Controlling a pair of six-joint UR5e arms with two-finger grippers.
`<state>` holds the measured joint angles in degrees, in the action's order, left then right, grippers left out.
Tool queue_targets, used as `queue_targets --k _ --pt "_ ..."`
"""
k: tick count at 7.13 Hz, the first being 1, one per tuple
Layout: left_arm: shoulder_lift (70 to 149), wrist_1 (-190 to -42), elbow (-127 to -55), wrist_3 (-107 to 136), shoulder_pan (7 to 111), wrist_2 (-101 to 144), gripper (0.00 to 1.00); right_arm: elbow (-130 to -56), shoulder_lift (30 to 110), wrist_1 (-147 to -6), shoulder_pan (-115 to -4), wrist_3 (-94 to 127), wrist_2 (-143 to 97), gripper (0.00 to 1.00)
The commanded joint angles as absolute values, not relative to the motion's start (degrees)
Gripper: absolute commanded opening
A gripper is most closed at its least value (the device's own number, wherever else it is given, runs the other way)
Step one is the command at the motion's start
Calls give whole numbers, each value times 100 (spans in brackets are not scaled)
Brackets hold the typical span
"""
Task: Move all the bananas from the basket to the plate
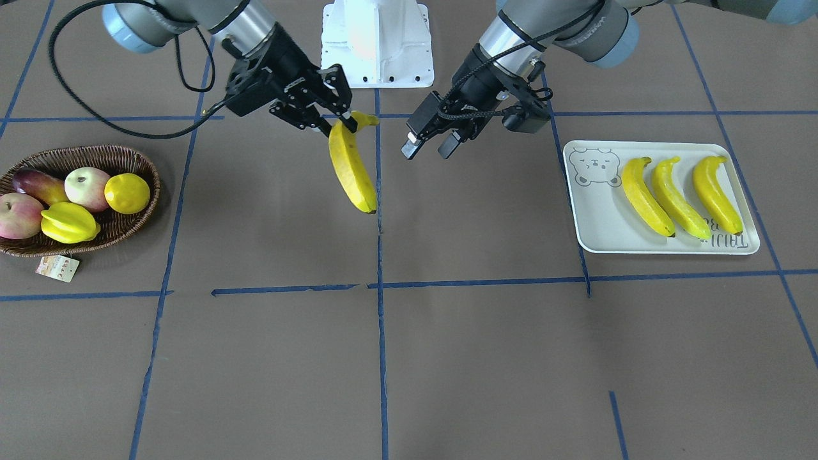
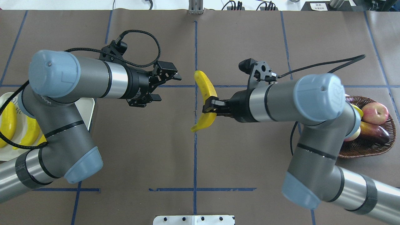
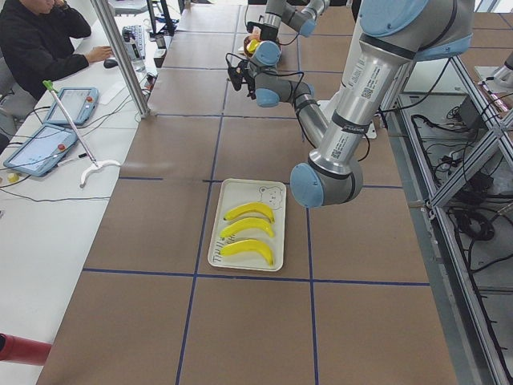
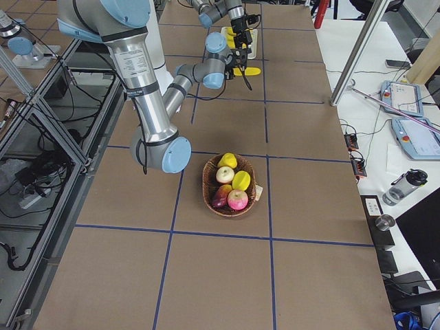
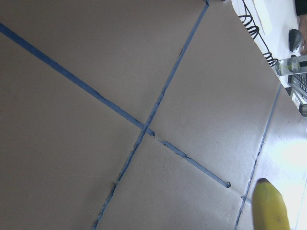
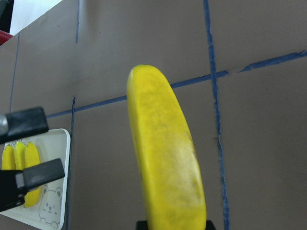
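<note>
Three bananas [image 1: 679, 198], yellow with dark tips, lie side by side and parallel on the plate [image 1: 597, 220]. The plate is a white rectangular tray with a grey bear face print, flat on the bench [image 1: 447, 358] at the robot's left. A fourth banana [image 1: 351, 169] hangs tilted above the bench centre, clamped near its upper end by the right end effector [image 1: 339, 122]. The basket [image 1: 131, 233], oval dark brown wicker, sits at the robot's right.

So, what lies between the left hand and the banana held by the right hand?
Nothing: in the front-facing view the gap between the left hand and the banana shows only bare table with a blue tape line.
</note>
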<state>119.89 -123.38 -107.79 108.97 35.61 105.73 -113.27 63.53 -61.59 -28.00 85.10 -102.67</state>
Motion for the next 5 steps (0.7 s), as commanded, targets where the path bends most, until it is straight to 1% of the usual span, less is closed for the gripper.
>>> queue_targets --k 1,5 --pt "12172 -12340 -10723 10942 3411 10565 99 -11347 6153 -6372 -2321 8464 -9695 0" --pt "12260 -12331 -10565 10925 3156 10538 99 -11470 6135 -6381 -2312 8473 -9694 0"
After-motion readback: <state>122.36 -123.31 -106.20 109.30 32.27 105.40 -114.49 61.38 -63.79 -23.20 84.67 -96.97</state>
